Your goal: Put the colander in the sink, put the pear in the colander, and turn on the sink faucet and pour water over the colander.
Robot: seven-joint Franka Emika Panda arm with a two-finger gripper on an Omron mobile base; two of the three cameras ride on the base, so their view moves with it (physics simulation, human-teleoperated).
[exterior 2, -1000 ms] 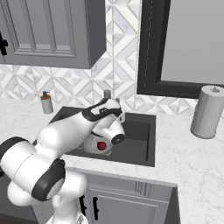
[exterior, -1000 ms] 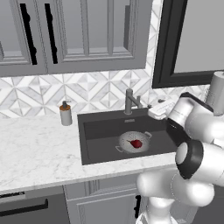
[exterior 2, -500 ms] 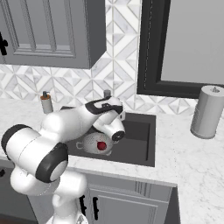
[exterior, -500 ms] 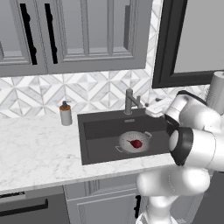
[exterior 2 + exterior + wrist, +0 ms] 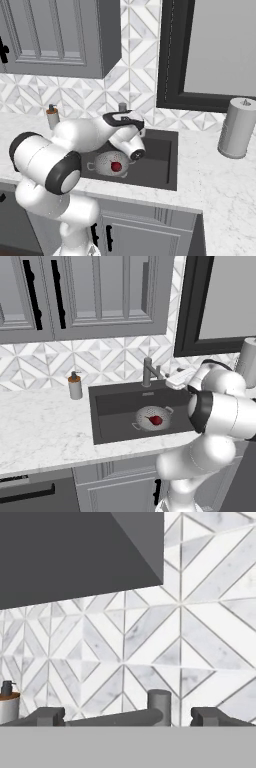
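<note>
My pincer stands wide open and empty, its two dark blunt tips flanking the faucet, whose brushed-metal post and spout sit between them against diamond-patterned marble tile. My own arm hides the pincer from the right base view. One perforated metal colander sits in the dark rectangular sink, one small dark red pear inside it. One soap bottle stands on the marble tabletop; its lower part is cut off in the hand view.
</note>
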